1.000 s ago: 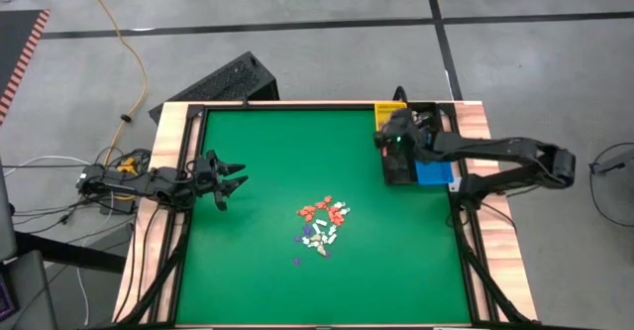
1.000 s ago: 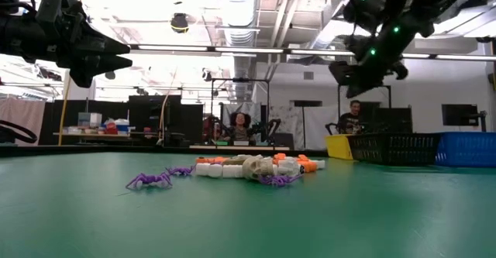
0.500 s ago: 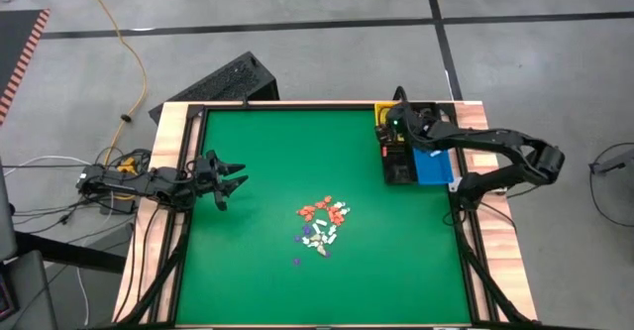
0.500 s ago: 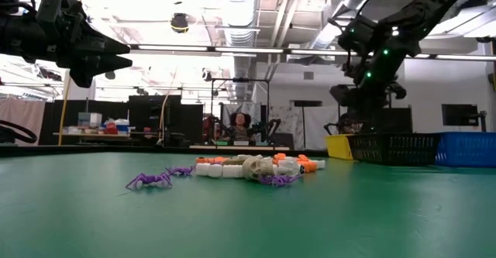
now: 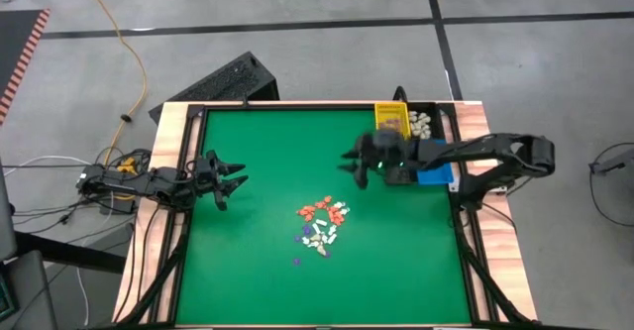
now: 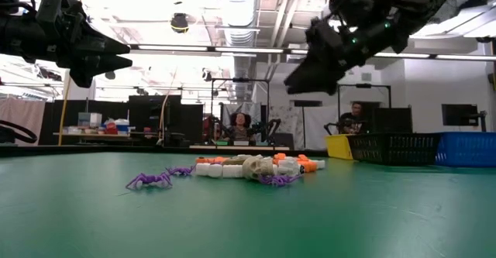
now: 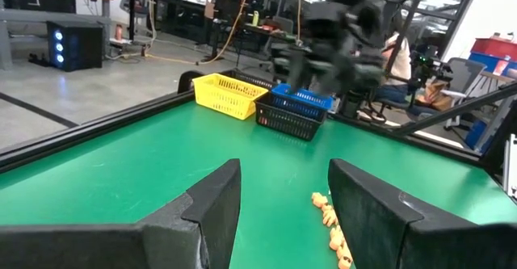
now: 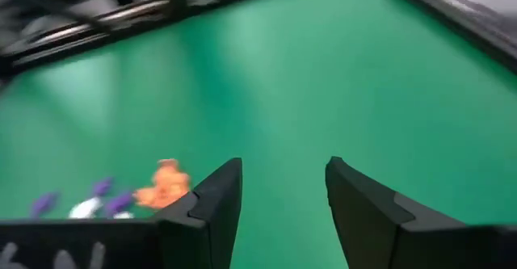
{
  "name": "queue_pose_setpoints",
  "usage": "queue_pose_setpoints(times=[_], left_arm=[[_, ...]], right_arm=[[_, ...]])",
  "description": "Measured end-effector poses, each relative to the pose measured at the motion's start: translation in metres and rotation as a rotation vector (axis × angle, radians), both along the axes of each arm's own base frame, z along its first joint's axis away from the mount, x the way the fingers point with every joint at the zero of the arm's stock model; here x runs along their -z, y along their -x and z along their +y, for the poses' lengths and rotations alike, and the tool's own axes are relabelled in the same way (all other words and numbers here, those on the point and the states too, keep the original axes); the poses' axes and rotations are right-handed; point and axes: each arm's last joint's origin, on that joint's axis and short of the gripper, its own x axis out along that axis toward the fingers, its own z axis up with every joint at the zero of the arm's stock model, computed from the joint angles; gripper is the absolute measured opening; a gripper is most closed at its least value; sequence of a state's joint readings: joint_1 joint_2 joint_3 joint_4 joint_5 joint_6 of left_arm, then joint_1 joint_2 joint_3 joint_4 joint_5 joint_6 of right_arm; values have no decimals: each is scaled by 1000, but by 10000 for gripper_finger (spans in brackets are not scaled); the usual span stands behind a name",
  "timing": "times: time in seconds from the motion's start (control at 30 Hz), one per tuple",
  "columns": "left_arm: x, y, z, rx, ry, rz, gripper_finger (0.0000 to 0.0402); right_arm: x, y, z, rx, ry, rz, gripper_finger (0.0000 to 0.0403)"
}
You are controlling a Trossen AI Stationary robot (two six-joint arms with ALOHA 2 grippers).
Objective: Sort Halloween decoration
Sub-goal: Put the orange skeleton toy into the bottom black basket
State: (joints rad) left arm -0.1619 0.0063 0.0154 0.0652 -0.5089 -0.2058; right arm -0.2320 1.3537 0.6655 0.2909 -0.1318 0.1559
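Note:
The Halloween decoration (image 5: 322,223) is a small heap of cream, orange-red and purple trinkets lying mid-table, also seen in the low view (image 6: 248,167). One purple piece (image 5: 296,262) lies apart, nearer the front edge. My right gripper (image 5: 349,164) hovers open and empty above the green mat, between the bins and the heap, pointing toward the table's left; its wrist view (image 8: 283,188) shows orange and purple trinkets (image 8: 166,184) ahead. My left gripper (image 5: 233,179) waits open at the table's left side, level above the mat (image 7: 283,196).
At the far right corner stand a yellow bin (image 5: 391,118), a black bin (image 5: 400,174), a blue bin (image 5: 436,174) and a compartment holding cream pieces (image 5: 422,124). A black rail (image 5: 188,201) frames the green mat. People sit in the room behind (image 6: 240,122).
My right gripper has swung from above the bins toward the table's left, out over the mat near the heap. It has tipped from pointing down to a strong slant and has opened. The heap and my left gripper have stayed where they were.

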Motion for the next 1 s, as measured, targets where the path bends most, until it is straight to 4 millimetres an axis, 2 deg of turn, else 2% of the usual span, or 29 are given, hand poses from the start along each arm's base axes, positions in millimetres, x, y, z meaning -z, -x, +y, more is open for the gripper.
queue_pose_setpoints(times=[0.07,0.17,0.27,0.37,0.67,1.0], left_arm=[[0,0,0,1,0,0,178],[0,0,0,2,0,0,178],[0,0,0,2,0,0,178],[0,0,0,2,0,0,178],[0,0,0,0,0,1,178],[0,0,0,1,0,0,178]], right_arm=[[7,-12,18,-77,57,-19,197],[24,-27,39,-96,113,-17,197],[44,-38,51,-105,126,-13,197],[54,-45,57,-123,127,-23,197],[82,-45,49,-112,123,112,197],[105,-47,43,-172,116,178,197]])
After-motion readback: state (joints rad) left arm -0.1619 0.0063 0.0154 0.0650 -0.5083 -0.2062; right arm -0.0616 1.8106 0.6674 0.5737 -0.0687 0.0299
